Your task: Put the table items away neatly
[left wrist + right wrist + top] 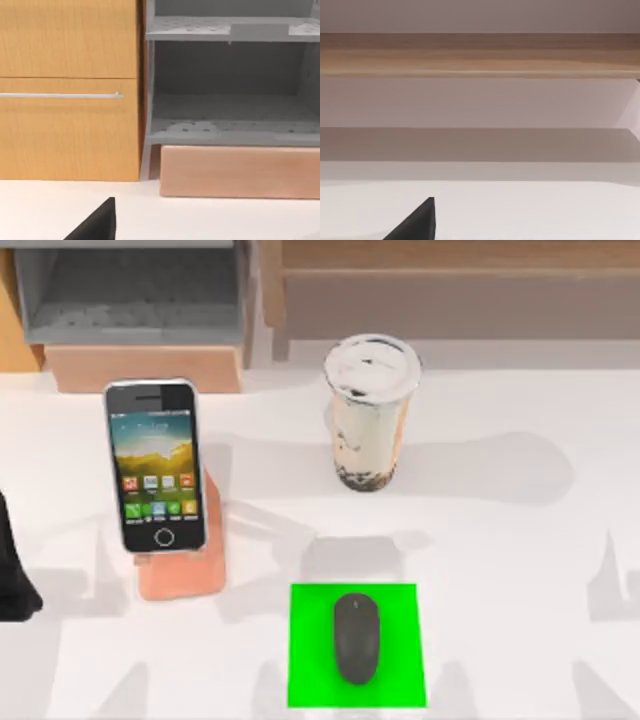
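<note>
The silver-edged smartphone (pixel 154 466) leans screen-up on a salmon-pink stand (pixel 186 568) at the table's (pixel 500 540) left. A tall clear milk-tea cup (pixel 368 410) with a white lid stands upright at the back centre. The dark grey oval mouse (pixel 356 637) lies on a bright green square (pixel 312 680) near the front edge. My left arm (pixel 12 575) is parked at the left edge, apart from the phone. A black part of my left gripper (pixel 95 227) shows in the left wrist view over bare tabletop, and a black part of my right gripper (pixel 415 227) likewise in the right wrist view.
A grey open shelf unit (pixel 130 295) on a salmon base (pixel 240 170) stands at the back left, beside a wooden drawer front with a metal handle (pixel 60 95). A wooden ledge (pixel 450 280) runs along the back right. Bare tabletop lies right of the cup and mouse.
</note>
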{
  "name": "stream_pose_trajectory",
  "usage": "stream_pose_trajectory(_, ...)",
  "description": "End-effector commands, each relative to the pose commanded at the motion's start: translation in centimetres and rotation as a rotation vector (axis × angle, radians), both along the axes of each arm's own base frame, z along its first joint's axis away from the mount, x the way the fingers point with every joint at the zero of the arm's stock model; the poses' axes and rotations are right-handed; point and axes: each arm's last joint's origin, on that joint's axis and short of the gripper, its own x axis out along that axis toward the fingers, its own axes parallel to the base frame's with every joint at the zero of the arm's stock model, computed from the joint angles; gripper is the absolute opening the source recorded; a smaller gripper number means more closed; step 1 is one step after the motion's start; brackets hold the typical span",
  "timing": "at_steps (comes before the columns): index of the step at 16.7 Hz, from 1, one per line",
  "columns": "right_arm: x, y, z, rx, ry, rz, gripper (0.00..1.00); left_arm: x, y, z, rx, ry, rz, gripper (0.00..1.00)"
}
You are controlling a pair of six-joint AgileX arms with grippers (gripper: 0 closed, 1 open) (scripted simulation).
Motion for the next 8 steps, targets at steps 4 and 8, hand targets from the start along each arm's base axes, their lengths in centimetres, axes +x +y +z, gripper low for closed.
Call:
stream_pose_trajectory(4,0.00,0.00,0.00,0.000,0.000,0.000,1.00,-0.02,0.06,-0.10,0.005,-0.003,0.000,1.00)
stream_pose_trajectory(8,0.12,0.17,0.15,0.009,0.006,0.007,1.00,-0.02,0.06,-0.10,0.005,-0.003,0.000,1.00)
